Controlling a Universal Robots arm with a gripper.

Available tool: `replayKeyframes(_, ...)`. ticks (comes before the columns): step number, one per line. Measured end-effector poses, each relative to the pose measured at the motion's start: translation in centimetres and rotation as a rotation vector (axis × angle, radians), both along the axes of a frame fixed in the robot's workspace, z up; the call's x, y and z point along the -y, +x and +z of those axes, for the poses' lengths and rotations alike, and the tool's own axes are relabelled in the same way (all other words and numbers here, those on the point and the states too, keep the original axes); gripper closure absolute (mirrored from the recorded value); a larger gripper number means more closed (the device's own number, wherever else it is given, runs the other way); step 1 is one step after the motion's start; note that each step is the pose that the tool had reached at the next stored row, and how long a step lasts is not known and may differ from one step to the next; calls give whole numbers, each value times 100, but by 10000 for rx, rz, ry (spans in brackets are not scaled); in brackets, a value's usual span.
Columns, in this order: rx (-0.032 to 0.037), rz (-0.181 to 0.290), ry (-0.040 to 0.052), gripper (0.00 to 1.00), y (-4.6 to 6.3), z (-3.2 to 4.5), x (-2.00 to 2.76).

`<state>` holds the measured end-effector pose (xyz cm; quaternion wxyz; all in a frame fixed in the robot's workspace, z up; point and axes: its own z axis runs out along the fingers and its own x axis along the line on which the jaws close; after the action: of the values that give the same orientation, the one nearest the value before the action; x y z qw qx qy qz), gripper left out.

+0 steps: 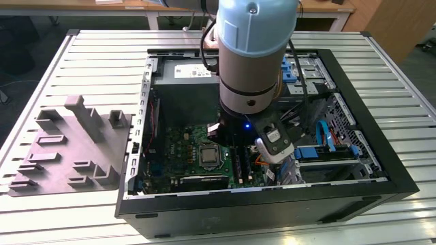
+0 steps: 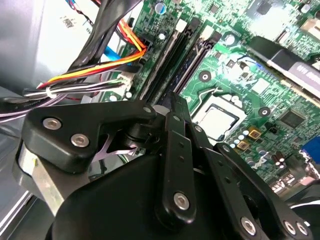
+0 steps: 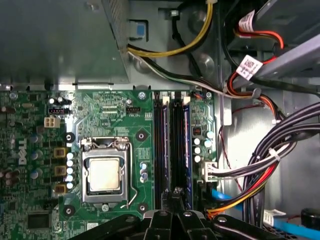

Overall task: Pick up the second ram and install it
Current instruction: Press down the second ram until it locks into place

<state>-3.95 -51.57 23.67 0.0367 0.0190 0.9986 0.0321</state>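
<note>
My gripper [image 3: 177, 192] is down inside the open computer case [image 1: 381, 168], right over the long black memory slots of the green motherboard [image 3: 145, 107]. Its fingers [image 2: 172, 102] are drawn together into a narrow tip. In line with that tip runs the second ram [image 3: 177, 150], seen edge-on as a thin dark strip standing in a slot; in the second wrist view the second ram [image 2: 192, 62] stretches away from the fingertips toward a white latch. A bluish strip [image 3: 186, 150] lies in the neighbouring slot. In the exterior view the arm's wrist [image 1: 252, 87] hides the fingers.
The processor socket [image 3: 104, 172] sits beside the slots. Bundled black, red and orange cables [image 3: 265, 160] hang close on the other side. The power supply [image 1: 184, 71] fills the case's far end. A grey moulded holder [image 1: 75, 143] lies at the exterior view's left.
</note>
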Motion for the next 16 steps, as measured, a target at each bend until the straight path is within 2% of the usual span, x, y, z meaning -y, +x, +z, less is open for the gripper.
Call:
replayKeyframes(7,-1,-11,-21,90,0,-15,65)
replayKeyframes(12,-1,-10,-20,90,1,-17,67)
replayKeyframes(16,-1,-10,-20,90,1,-60,72)
